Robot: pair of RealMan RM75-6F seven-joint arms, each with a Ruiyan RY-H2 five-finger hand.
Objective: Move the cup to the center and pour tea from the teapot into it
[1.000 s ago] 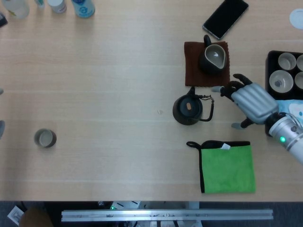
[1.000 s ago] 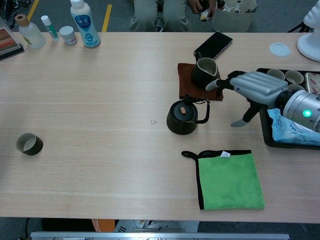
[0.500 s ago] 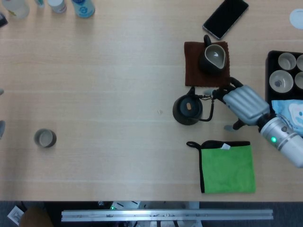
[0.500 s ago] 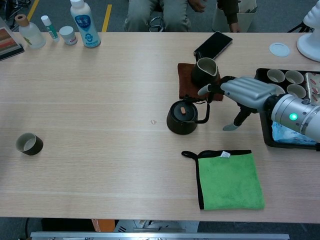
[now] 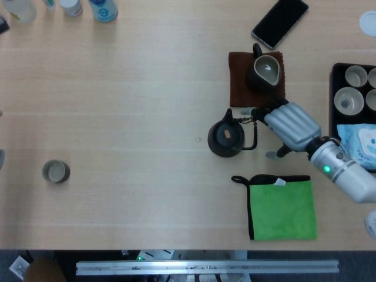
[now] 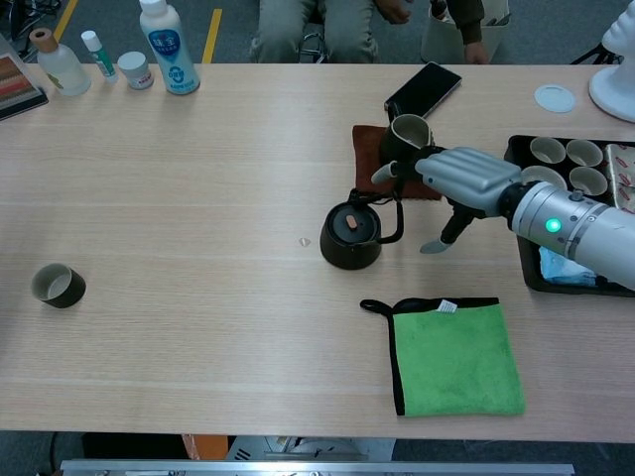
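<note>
Since one second ago the right hand point(image 5: 286, 123) has come further from the right edge of the table point(image 5: 129, 94) to the teapot point(image 5: 226, 137), and the teapot has slid a little toward the left edge. Its fingers point(image 6: 397, 169) lie at the top of the teapot handle, the thumb pointing down to the table; whether they really grip the handle I cannot tell. One teapot stands near the table middle, on the right half. One cup point(image 5: 56, 171) stands alone near the left edge. One dark pitcher point(image 5: 264, 70) sits on one brown mat point(image 5: 238, 88). One green cloth point(image 5: 281, 208) lies near the front edge, one phone point(image 5: 279, 22) near the far edge.
</note>
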